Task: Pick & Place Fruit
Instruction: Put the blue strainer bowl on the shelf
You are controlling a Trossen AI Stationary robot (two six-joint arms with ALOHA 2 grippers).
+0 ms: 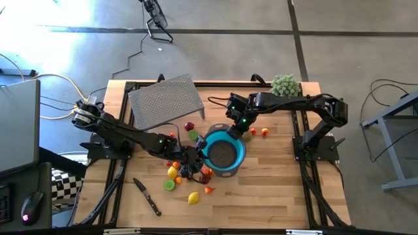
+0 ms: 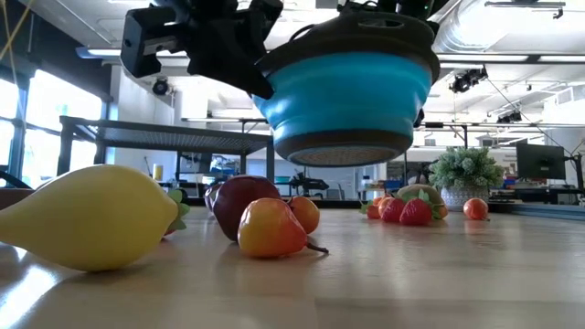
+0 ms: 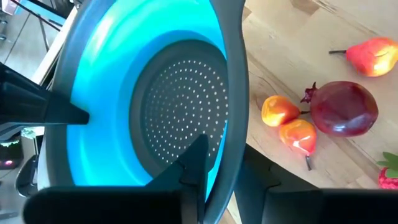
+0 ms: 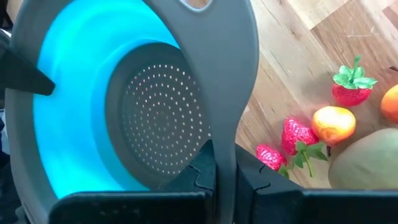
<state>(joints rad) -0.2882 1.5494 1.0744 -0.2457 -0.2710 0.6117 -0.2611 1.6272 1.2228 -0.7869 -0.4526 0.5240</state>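
The teal, grey-rimmed perforated plastic colander bowl (image 2: 352,96) hangs clear of the wooden tabletop (image 1: 274,189), carried by both arms. The right tool (image 4: 217,165) is pressed together on the bowl's grey rim on one side; the left tool (image 3: 208,177) straddles the rim on the other side, one finger inside the bowl and one outside, though whether its pinch is firm I cannot tell. The bowl looks empty.

The small toy fruit are all on the tabletop: a maroon pomegranate (image 3: 343,107) and two orange pieces just beside the bowl, a yellow lemon (image 1: 193,198) near it, strawberries (image 4: 297,135) on its far side.

The risk, in my judgement, is uneven hold. If the left pinch is loose, the bowl could tilt or twist off the rim and drop onto the fruit below, scattering them.
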